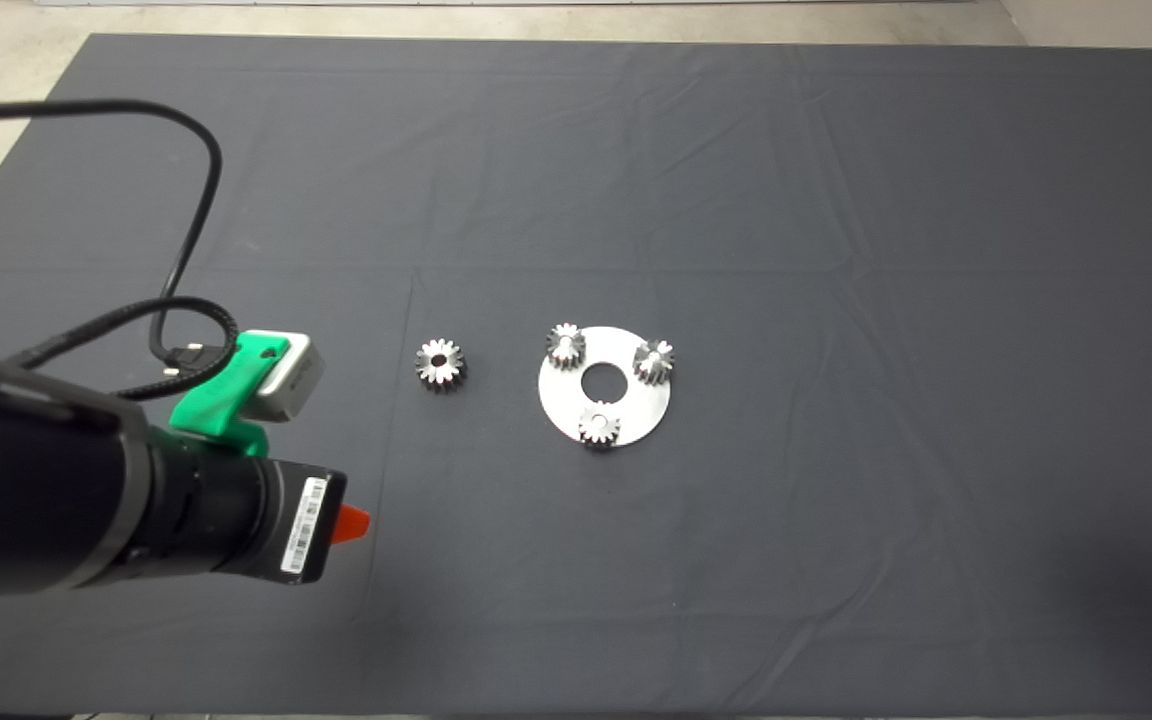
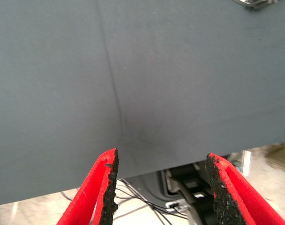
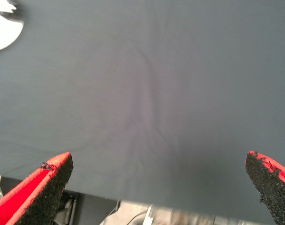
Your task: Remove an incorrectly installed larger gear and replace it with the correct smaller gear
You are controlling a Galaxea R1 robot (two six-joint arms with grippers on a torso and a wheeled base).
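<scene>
Head view shows four steel gears: the larger gear (image 1: 440,364) lies alone on the dark mat (image 1: 836,200), just left of a round steel plate (image 1: 626,405) that carries three smaller ones, among them the smaller gear (image 1: 598,424) at its near edge. Left gripper (image 2: 161,187) hangs over the mat's near left part, well apart from the gears, fingers spread and empty; the right gripper (image 3: 161,187), also spread and empty, waits at the right edge. Pale floor borders the mat.
</scene>
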